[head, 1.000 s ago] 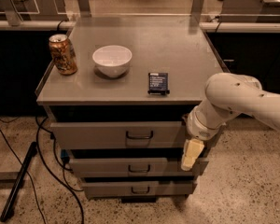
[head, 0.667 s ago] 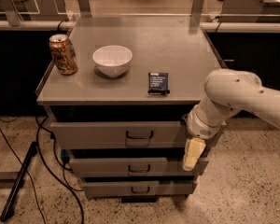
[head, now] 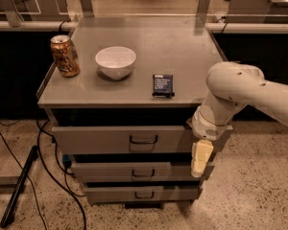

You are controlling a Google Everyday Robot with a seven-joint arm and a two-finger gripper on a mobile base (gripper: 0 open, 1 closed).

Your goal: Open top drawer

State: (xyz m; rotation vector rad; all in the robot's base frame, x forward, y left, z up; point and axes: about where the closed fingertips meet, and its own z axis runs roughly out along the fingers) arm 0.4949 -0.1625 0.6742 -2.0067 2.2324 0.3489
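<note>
The top drawer (head: pixel 101 139) is the widest grey front, just under the cabinet top, with a small dark loop handle (head: pixel 144 139) at its centre. A dark gap shows above it. My gripper (head: pixel 200 160) hangs pointing down on the white arm (head: pixel 230 92), in front of the drawer's right end. It is well to the right of the handle and a little below it, and it holds nothing that I can see.
Two narrower drawer fronts (head: pixel 115 171) (head: pixel 115 193) sit below. On the cabinet top (head: pixel 182 47) stand a soda can (head: pixel 65 55), a white bowl (head: pixel 115 62) and a small dark packet (head: pixel 162 85). Cables and a dark pole (head: pixel 19 186) lie on the floor at left.
The arm has shifted very slightly. The gripper stays at the drawer's right end. The drawers have not moved.
</note>
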